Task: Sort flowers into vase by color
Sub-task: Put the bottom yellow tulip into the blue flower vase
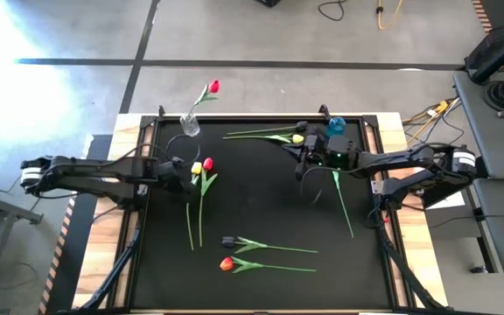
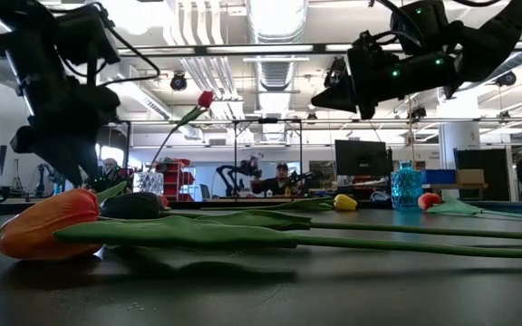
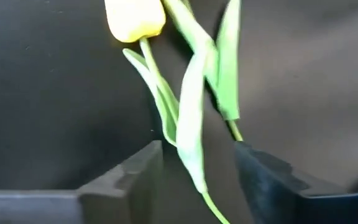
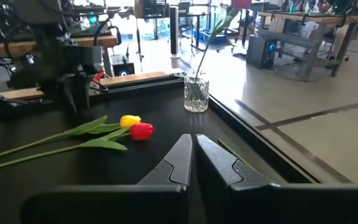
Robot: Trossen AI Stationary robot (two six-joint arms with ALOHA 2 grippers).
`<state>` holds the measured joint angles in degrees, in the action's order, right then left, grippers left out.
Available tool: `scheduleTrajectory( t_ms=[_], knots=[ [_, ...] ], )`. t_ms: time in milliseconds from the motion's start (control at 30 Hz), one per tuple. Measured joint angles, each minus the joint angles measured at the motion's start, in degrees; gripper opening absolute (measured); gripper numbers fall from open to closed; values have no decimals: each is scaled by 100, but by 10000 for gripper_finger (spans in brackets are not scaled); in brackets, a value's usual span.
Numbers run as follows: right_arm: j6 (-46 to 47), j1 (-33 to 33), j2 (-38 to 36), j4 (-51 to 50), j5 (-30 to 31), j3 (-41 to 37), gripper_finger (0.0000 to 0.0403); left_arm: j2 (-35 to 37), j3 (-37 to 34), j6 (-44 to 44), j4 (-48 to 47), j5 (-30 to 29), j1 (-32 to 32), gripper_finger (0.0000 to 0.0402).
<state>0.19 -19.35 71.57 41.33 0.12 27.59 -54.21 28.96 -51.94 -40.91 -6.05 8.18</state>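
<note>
Currently the left pincer (image 3: 197,171), fingers apart, straddles the yellow tulip's thin green stem (image 3: 191,143); centre the stem between them, then close gently.

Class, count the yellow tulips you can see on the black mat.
2. One yellow tulip lies beside a red tulip at the left gripper; the other lies near the blue vase. The right arm could hide more.
</note>
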Motion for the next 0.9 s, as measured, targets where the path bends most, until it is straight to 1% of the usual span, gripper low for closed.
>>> scheduleTrajectory(
  t_ms=[67,133,233,300,433,633,767,900],
  knots=[
    [-2,0,-42,-86,0,0,12,-182,-39,-92,157,-61,0,214],
    [-9,0,-95,-135,0,-2,12,-344,-97,-192,178,-224,0,227],
    [-18,0,-158,-184,1,-2,12,-538,-150,-207,279,-479,-9,229],
    [-18,0,-173,-212,2,-2,12,-635,-171,-172,445,-563,-17,222],
    [-20,0,-175,-212,2,-2,12,-829,-222,-87,771,-455,-26,193],
    [-20,0,-175,-220,2,-2,12,-1194,-305,-4,828,-244,-28,147],
    [-20,0,-175,-266,2,-4,12,-1370,-333,109,872,-233,-27,116],
    [-22,0,-175,-264,2,-7,12,-1240,-269,455,684,-221,-26,64]
  ],
)
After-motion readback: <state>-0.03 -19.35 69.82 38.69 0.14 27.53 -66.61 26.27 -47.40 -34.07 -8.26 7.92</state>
